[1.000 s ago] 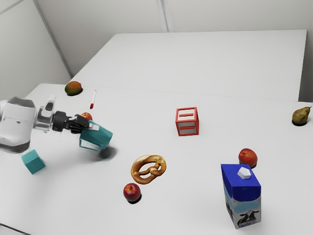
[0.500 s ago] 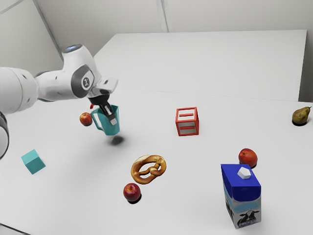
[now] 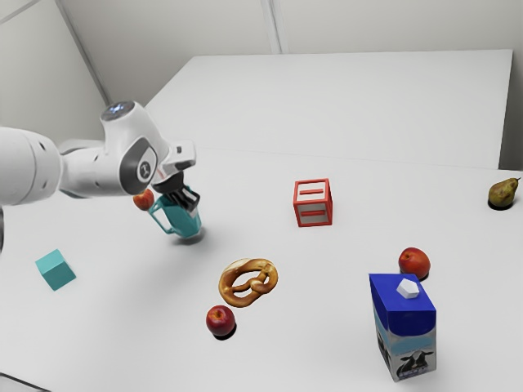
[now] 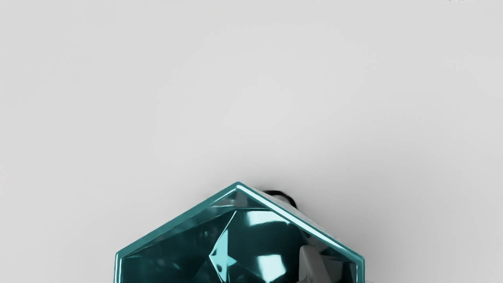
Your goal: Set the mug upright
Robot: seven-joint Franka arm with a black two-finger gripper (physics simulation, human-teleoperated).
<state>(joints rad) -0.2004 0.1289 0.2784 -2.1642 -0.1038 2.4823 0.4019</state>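
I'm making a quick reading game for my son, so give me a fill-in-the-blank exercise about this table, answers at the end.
The mug has its ___ toward the exterior view's left. The milk carton has a top coloured ___. The apple lies closest to a twisted, brown baked snack called a ___. The fruit farthest to the exterior view's right is a ___.

Missing words: handle; blue; pretzel; pear.

Teal faceted mug (image 3: 181,222), slightly tilted, opening upward, near tabletop (image 3: 327,278).
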